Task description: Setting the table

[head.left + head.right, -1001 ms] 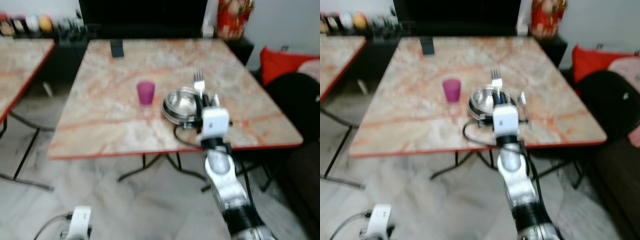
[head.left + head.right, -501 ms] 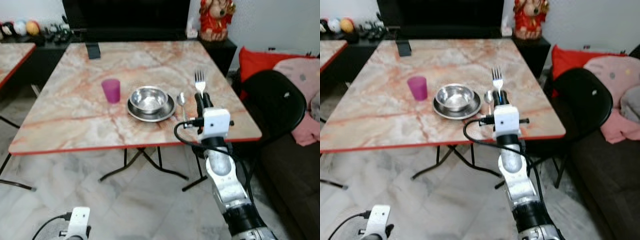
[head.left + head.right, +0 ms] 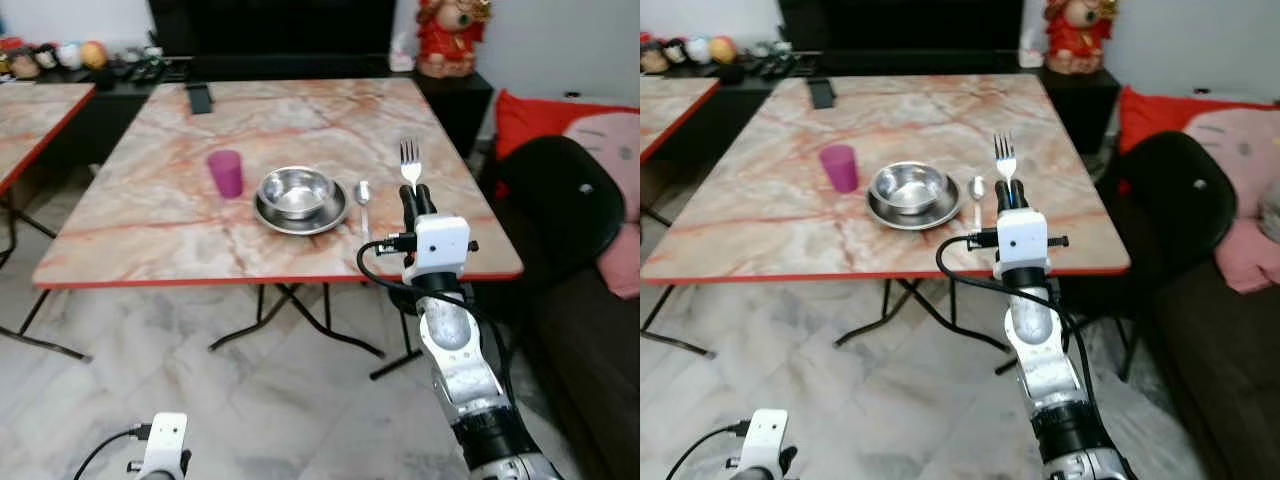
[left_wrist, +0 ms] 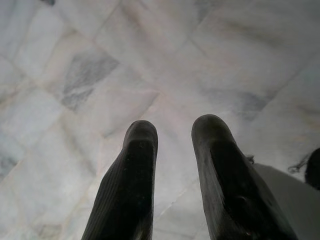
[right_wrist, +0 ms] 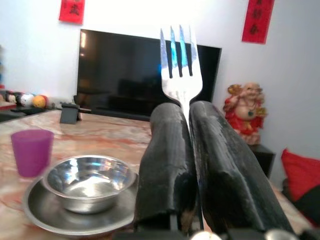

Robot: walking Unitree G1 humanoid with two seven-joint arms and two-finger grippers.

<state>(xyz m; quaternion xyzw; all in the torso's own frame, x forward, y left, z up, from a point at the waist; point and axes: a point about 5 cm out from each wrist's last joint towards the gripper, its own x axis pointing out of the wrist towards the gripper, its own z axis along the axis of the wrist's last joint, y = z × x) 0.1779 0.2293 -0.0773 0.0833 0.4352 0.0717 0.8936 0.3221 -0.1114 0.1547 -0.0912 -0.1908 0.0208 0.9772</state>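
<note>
While the view has swung since a second ago, right gripper (image 3: 1008, 192) stays clenched on upright silver fork (image 3: 409, 160) — poised beside small steel spoon (image 3: 363, 193), placement pending; left gripper (image 4: 175, 150) idle, parted.

The fork (image 5: 180, 60) shows tines and neck alone; its handle is buried between the pressed-together fingers (image 5: 167, 165) of the right gripper (image 5: 184, 117). The spoon (image 3: 977, 198) has its lower handle hidden behind the wrist unit. The plate (image 3: 300, 212) is mostly covered by the bowl (image 3: 297, 190), only a rim left. The second table (image 3: 35, 115) runs off the side edge. The small objects on the far shelf (image 3: 60, 55) are too tiny to name (round, coloured, no more). The left gripper (image 4: 172, 150) has its finger bases cut off by the frame's edge.
</note>
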